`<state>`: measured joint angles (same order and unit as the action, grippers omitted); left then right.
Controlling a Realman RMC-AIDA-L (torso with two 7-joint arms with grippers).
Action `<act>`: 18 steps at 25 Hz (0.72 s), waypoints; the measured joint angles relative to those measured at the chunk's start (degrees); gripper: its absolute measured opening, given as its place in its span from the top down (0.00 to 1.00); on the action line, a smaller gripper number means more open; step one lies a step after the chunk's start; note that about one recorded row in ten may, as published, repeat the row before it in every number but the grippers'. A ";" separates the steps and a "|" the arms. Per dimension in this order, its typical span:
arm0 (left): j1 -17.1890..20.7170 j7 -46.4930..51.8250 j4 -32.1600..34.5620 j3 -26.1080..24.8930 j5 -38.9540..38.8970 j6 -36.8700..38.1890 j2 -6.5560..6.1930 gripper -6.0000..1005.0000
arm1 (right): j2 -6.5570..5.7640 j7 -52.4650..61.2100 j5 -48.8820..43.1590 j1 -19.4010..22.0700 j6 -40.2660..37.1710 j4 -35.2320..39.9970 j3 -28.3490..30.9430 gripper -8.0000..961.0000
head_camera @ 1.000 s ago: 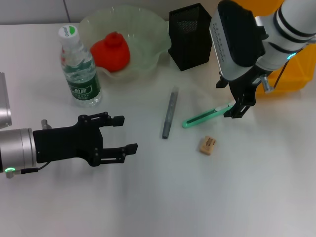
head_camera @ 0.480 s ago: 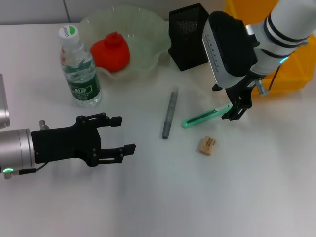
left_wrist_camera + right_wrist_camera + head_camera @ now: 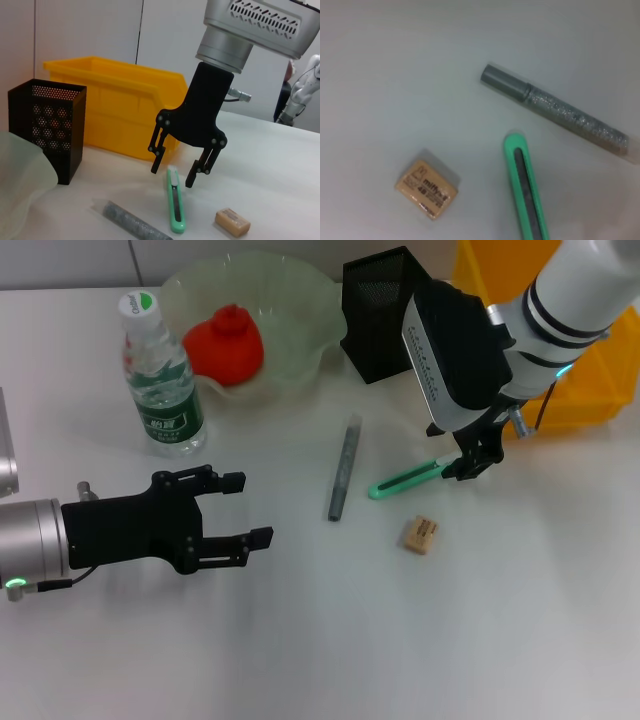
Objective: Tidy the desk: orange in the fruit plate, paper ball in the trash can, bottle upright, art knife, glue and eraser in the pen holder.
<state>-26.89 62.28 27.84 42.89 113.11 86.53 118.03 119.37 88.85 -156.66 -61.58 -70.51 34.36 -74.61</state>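
Note:
My right gripper (image 3: 468, 458) is closing just above the right end of the mint-green art knife (image 3: 405, 479), its fingers on either side of the knife. The left wrist view shows this right gripper (image 3: 172, 175) over the art knife (image 3: 175, 207). The grey glue (image 3: 343, 468) lies left of the knife, and the tan eraser (image 3: 421, 534) lies below it. The black pen holder (image 3: 385, 315) stands behind. The orange (image 3: 225, 343) rests in the fruit plate (image 3: 300, 285). The bottle (image 3: 160, 380) stands upright. My left gripper (image 3: 245, 508) is open and empty at the near left. The paper ball is out of view.
The yellow trash can (image 3: 590, 380) stands at the back right, behind my right arm. In the right wrist view the eraser (image 3: 426, 189), art knife (image 3: 527, 195) and glue (image 3: 555, 112) lie close together on the white desk.
My right gripper has shifted a little to the left along the knife's end and is closing. My left gripper has drawn back slightly to the left.

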 joint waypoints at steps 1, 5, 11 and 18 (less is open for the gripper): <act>0.00 0.00 0.00 0.00 -0.03 -0.03 0.00 0.19 | 0.03 -0.11 -0.01 -0.15 0.41 -0.58 0.00 0.39; 0.00 0.01 0.03 0.00 -0.05 -0.13 0.00 0.19 | 0.08 -0.17 -0.11 -0.21 0.87 -0.97 0.00 0.42; 0.00 0.03 0.15 0.01 -0.20 -0.14 0.00 0.19 | 0.08 -0.22 -0.17 -0.21 1.16 -1.53 0.00 0.48; 0.00 0.13 0.15 0.01 -0.26 -0.14 0.00 0.19 | 0.08 -0.25 -0.24 -0.16 1.54 -1.70 0.00 0.51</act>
<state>-26.90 62.41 27.99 42.89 112.85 86.39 118.03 119.44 88.60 -156.90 -61.75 -68.97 32.66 -74.62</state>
